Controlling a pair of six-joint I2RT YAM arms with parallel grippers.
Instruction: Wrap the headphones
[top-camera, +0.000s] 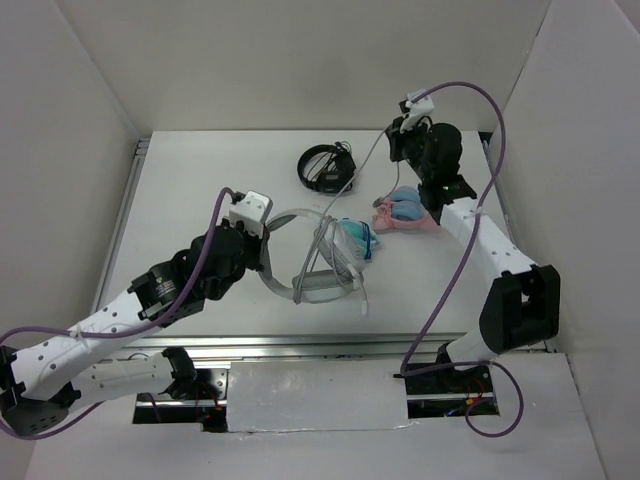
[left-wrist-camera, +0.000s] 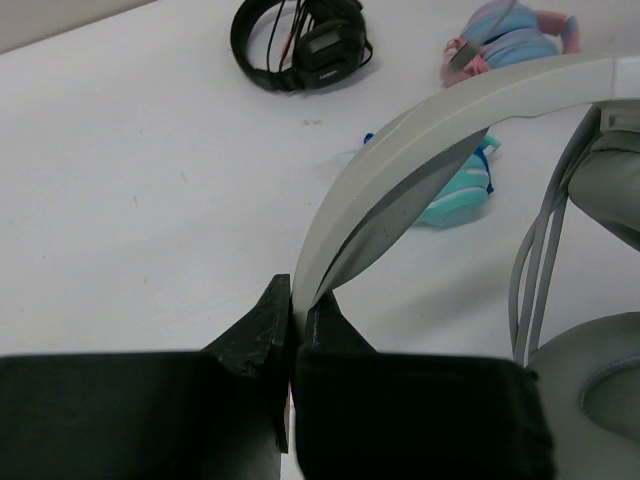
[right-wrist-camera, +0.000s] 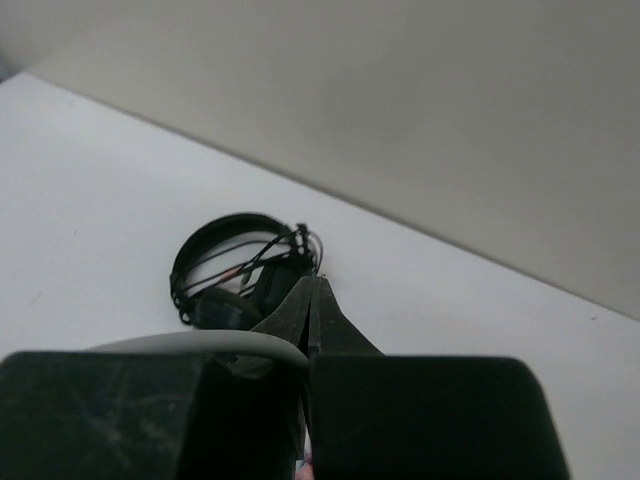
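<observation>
Well, from above, the white headphones hung in the air above the desk, just beside a teal pair. My left claw was at their headband. Their thin grey cable ran up and back to my right claw, which hung near the back, beside a small black pair and above a pink-and-blue pair.

At my left wrist, the claw was pressed together on the end of the wide headband, which arched away to the right over a grey ear pad.

At my right wrist, the claw was pinched flat on the cable, which curved off to the left, with the black pair on the desk beyond the tips.
</observation>
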